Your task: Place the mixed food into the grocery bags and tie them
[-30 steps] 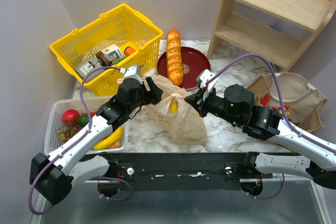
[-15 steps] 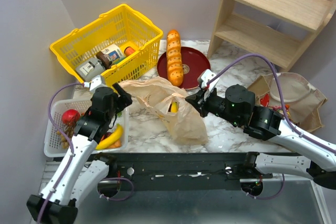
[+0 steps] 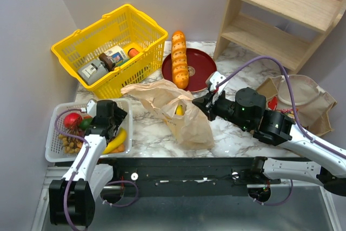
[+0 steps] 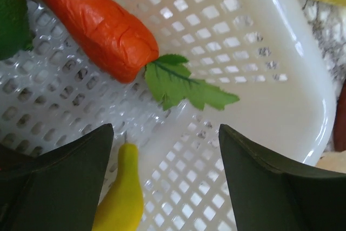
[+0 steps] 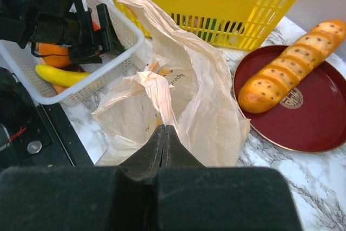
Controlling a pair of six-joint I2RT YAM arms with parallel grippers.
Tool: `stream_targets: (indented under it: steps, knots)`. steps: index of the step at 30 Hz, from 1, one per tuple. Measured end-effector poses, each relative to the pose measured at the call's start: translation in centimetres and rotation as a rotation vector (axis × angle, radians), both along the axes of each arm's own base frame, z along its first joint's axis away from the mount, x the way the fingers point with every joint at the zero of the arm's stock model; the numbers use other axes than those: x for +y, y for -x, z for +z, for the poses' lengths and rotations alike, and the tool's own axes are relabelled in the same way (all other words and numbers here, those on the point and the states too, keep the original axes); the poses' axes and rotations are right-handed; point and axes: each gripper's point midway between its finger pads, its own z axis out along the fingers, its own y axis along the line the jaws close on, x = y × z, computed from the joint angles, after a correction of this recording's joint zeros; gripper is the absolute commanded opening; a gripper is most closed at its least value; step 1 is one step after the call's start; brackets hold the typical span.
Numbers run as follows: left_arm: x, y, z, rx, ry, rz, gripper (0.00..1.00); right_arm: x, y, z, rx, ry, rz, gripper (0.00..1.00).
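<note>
Marbled bench (image 3: 146, 133), lit evenly. Thin tan plastic bag (image 3: 189, 125) lies slumped mid-bench with its mouth open and a yellow fruit (image 3: 179, 110) inside. The right end effector (image 3: 203, 103) is clamped tight on a fold of the bag's rim. Over a white mesh tray (image 3: 54, 152) hangs the left end effector (image 3: 112, 114), fingers spread wide, holding nothing. A banana (image 4: 121, 193) lies directly beneath it, an orange carrot (image 4: 97, 25) with a green leaf (image 4: 184, 82) just ahead. Brown paper bag (image 3: 324, 109) lies well behind the right end effector, past its arm. Yellow basket (image 3: 86, 44) and a loaf (image 3: 180, 60) on a red plate (image 3: 203, 63) sit beyond both.
</note>
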Motion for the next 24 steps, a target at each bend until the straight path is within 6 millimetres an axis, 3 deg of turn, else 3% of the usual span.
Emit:
stream_targets:
  steps: [7, 10, 16, 24]
  knots:
    - [0.6, -1.8, -0.4, -0.092, 0.048, 0.104, 0.82, -0.1, 0.0, 0.1, -0.003, -0.002, 0.000, 0.02]
    - [0.7, -2.1, -1.2, -0.089, 0.067, 0.136, 0.77, -0.1, 0.0, 0.1, -0.006, 0.001, 0.001, 0.02]
    - [1.4, -2.3, -2.1, -0.126, 0.079, 0.203, 0.59, -0.1, 0.0, 0.1, -0.008, 0.004, 0.002, 0.02]
    - [2.3, -1.6, -2.8, -0.125, 0.050, 0.244, 0.20, 0.0, 0.0, -0.1, -0.003, 0.009, 0.003, 0.02]
